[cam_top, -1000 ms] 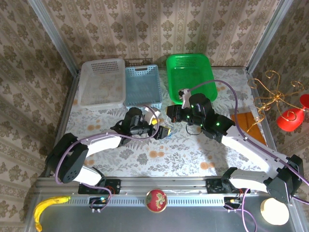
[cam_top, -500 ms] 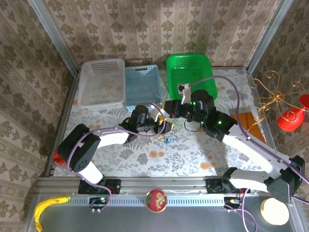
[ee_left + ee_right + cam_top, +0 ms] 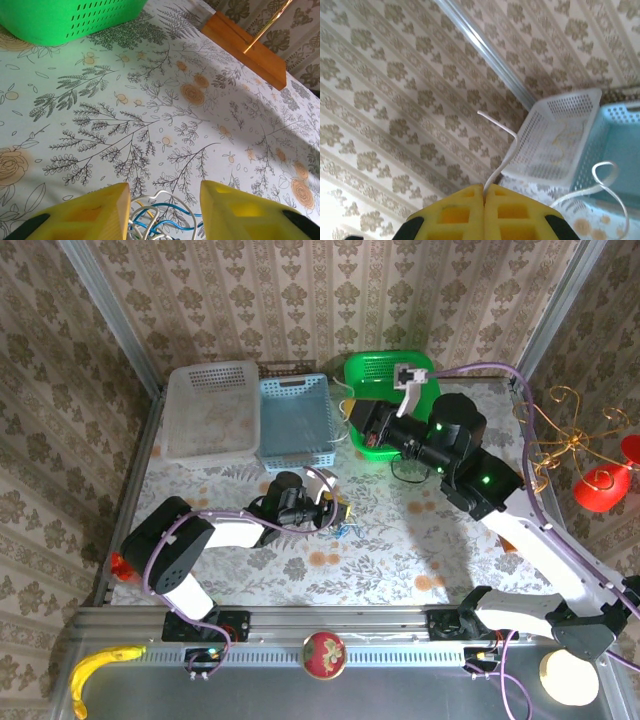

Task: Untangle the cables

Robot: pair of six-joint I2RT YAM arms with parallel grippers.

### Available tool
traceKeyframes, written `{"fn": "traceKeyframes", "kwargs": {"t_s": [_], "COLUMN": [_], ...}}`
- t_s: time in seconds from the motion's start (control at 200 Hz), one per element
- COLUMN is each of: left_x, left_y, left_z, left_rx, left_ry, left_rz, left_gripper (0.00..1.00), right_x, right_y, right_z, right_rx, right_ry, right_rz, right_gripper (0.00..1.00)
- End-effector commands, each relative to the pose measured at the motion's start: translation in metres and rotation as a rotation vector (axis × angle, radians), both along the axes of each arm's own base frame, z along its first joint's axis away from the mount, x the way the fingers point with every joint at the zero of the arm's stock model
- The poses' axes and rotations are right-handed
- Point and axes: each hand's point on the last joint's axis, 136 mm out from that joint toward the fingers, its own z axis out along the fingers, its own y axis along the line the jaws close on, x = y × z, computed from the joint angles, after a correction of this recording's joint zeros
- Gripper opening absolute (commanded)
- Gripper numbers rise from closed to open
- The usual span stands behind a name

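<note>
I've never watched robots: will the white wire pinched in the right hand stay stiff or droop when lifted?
Probably bendy: the white wire curls loosely beyond the right hand. Likely light, being so thin. It may slip, pinched at just one spot.

Robot laboratory test cell dressed as a domestic room. Wallpaper panels (image 3: 320,300) on aluminium posts (image 3: 112,315) enclose a table (image 3: 400,560) with a floral cloth; the left arm (image 3: 225,530) and right arm (image 3: 540,545) are bolted to a slotted metal rail (image 3: 400,652) at its near edge.
</note>
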Motion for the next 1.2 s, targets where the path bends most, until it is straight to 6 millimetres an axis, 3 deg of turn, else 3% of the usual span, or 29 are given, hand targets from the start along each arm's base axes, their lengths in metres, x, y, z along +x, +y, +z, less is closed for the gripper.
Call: {"fn": "traceKeyframes", "kwargs": {"t_s": [0.0,0.175,0.37,0.59,0.775,0.805,1.005,1.195], "left_x": [-0.003,-0.003,-0.001,0.006,0.023,0.027,0.045,0.052], "left_y": [-0.002,-0.002,0.001,0.013,0.036,0.041,0.07,0.087], "left_z": [0.002,0.016,0.045,0.08,0.103,0.105,0.121,0.135], "left_rx": [-0.03,-0.058,-0.083,-0.136,-0.182,-0.185,-0.193,-0.202], "left_ry": [0.004,0.0,-0.012,-0.01,0.016,0.023,0.047,0.056], "left_rz": [-0.005,0.0,0.013,0.065,0.17,0.193,0.317,0.378], "left_gripper": [0.41,0.47,0.73,0.99,1.0,1.0,1.0,1.0], "right_x": [0.002,0.02,0.05,0.085,0.111,0.122,0.159,0.192], "right_y": [-0.021,-0.038,-0.051,-0.051,-0.055,-0.052,-0.063,-0.071], "right_z": [0.027,0.027,0.002,-0.029,-0.045,-0.059,-0.087,-0.116], "right_rx": [0.016,-0.033,-0.141,-0.265,-0.344,-0.374,-0.47,-0.589], "right_ry": [-0.062,-0.081,-0.069,-0.048,-0.043,-0.024,0.009,0.026], "right_rz": [-0.072,-0.175,-0.286,-0.35,-0.407,-0.414,-0.507,-0.587], "right_gripper": [0.0,0.0,0.0,0.0,0.0,0.0,0.0,0.0]}}
